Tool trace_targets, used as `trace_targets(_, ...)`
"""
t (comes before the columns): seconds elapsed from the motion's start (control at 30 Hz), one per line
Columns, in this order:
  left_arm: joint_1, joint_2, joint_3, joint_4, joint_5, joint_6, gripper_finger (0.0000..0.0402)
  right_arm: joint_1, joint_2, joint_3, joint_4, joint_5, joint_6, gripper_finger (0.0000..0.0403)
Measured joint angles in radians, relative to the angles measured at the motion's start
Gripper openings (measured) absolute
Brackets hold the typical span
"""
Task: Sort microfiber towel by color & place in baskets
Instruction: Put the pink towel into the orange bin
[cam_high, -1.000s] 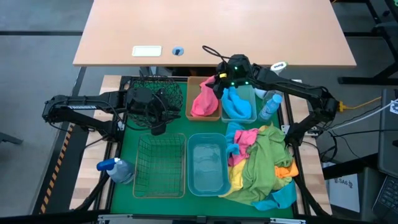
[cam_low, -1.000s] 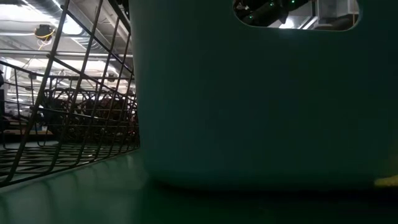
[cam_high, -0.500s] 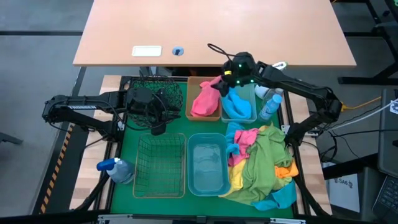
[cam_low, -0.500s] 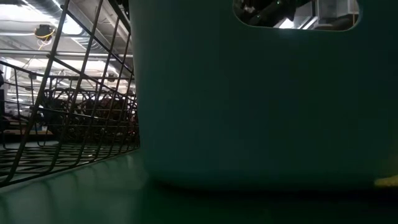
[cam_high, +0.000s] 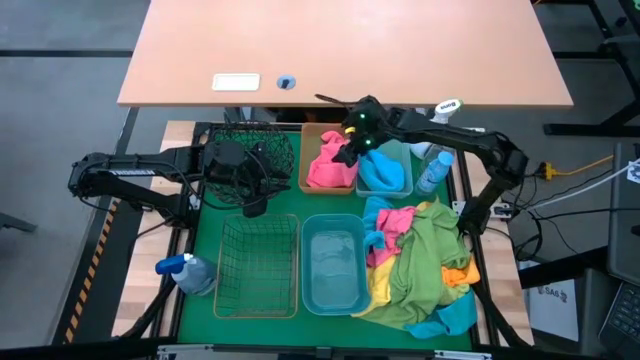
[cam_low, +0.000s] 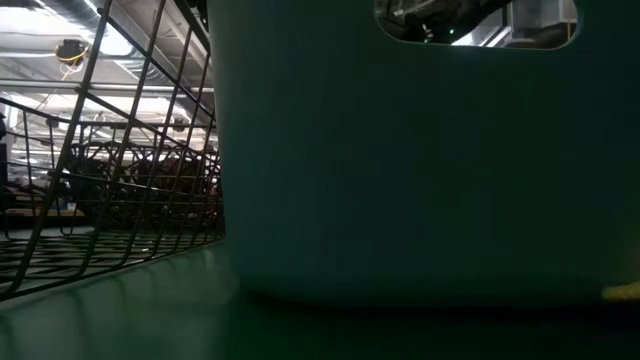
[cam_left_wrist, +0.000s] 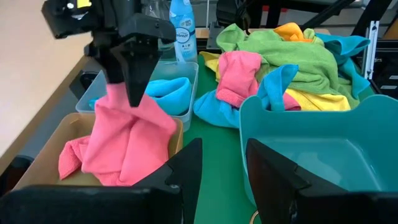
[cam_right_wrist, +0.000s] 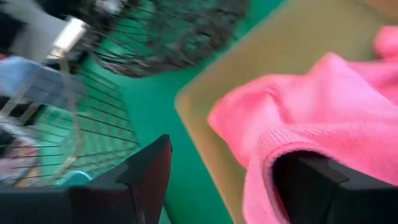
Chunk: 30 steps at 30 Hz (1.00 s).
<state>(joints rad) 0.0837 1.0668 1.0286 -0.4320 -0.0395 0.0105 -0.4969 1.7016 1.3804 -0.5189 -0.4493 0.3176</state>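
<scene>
High view. Green mat (cam_high: 200, 305) carries five containers. Far row: dark green wire-mesh basket (cam_high: 270, 142) at left, amber bin (cam_high: 308, 172) in the middle holding a pink towel (cam_high: 330, 165), pale blue bin (cam_high: 402, 152) at right holding a blue towel (cam_high: 382, 172). Near row: rectangular wire basket (cam_high: 258, 266) at left, blue bin (cam_high: 334, 264) to its right. Mixed towel pile (cam_high: 425, 265) of green, pink, yellow, orange and blue lies right of the blue bin. One spray bottle (cam_high: 186, 270) lies at near left; a blue bottle (cam_high: 434, 170) stands just right of the pale blue bin. Right gripper (cam_high: 350, 146) sits over the far end of the amber bin, at the pink towel. Left gripper (cam_high: 254, 196) waits between the mesh basket and the rectangular wire basket.

Low view. The blue bin's wall fills most of the frame; the wire basket shows at left.

Left wrist view. Left gripper's fingers are parted with nothing between them. Right gripper's fingers come down parted onto the pink towel's top, over the amber bin; whether they pinch the cloth cannot be told.

Right wrist view. Pink towel lies close against the right gripper's fingers (cam_right_wrist: 140, 180), with the amber bin's rim beneath and the mesh basket beyond.
</scene>
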Motion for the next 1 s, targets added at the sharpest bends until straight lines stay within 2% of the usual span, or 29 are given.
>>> trace_targets(0.2, 0.0, 0.0, 0.0, 0.0, 0.0, 0.0, 0.0119, 0.0, 0.029, 0.0, 0.232, -0.17, 0.0, 0.0257)
trace_targets(0.37, 0.0, 0.0, 0.0, 0.0, 0.0, 0.0, 0.0119, 0.0, 0.031, 0.0, 0.336, -0.131, 0.001, 0.0257)
trace_targets(0.47, 0.0, 0.0, 0.0, 0.0, 0.0, 0.0, 0.0119, -0.001, 0.031, 0.0, 0.285, -0.066, 0.05, 0.0257)
trace_targets(0.63, 0.0, 0.0, 0.0, 0.0, 0.0, 0.0, 0.0119, 0.0, 0.031, 0.0, 0.038, -0.024, 0.085, 0.0257)
trace_targets(0.73, 0.0, 0.0, 0.0, 0.0, 0.0, 0.0, 0.0119, 0.007, 0.031, 0.0, -0.095, -0.011, 0.18, 0.0257)
trace_targets(0.87, 0.0, 0.0, 0.0, 0.0, 0.0, 0.0, 0.0119, 0.006, 0.031, 0.0, -0.093, -0.015, 0.283, 0.0257)
trace_targets(1.0, 0.0, 0.0, 0.0, 0.0, 0.0, 0.0, 0.0119, 0.006, 0.031, 0.0, -0.019, -0.054, 0.309, 0.0257)
